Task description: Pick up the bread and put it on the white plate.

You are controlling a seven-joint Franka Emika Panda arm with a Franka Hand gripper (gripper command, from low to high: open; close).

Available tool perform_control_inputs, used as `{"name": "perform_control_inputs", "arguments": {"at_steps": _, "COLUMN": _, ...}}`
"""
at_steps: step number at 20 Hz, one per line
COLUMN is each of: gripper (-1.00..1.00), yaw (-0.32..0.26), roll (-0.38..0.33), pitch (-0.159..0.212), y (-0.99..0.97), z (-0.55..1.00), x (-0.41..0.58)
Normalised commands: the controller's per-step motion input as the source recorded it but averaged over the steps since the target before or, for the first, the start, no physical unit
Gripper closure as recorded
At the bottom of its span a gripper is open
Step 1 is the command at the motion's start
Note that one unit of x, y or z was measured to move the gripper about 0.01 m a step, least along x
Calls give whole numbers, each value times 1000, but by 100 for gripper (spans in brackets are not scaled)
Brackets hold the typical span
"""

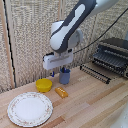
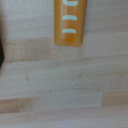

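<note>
Light wooden tabletop (image 1: 95, 100) w/ large round white plate, speckled rim (image 1: 30, 108), at the exterior view's left-front; small orange-brown oblong loaf (image 1: 61, 92) is seen lying flat on the wood just beside the plate, apart from it, long axis diagonal. White boxy gripper w/ blue-tipped fingers (image 1: 59, 72) hovers above and slightly behind the loaf, nothing held; finger spacing cannot be told. In wrist view, loaf (image 2: 70, 22) is cut by frame edge, so descent is judged to need a small shift toward it.
</note>
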Motion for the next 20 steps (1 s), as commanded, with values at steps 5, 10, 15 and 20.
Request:
{"name": "perform_control_inputs", "arguments": {"at_steps": 5, "gripper": -100, "yaw": -68, "roll": -32, "pitch": 73, "y": 0, "z": -331, "x": -47}}
{"name": "perform_control_inputs", "arguments": {"at_steps": 10, "gripper": -100, "yaw": -45, "roll": -33, "pitch": 44, "y": -44, "z": -312, "x": 21}}
{"name": "perform_control_inputs", "arguments": {"at_steps": 15, "gripper": -100, "yaw": -57, "roll": 0, "pitch": 2, "y": -135, "z": -315, "x": 119}}
{"name": "perform_control_inputs", "arguments": {"at_steps": 20, "gripper": -100, "yaw": -34, "roll": 0, "pitch": 0, "y": -61, "z": -245, "x": 61}}
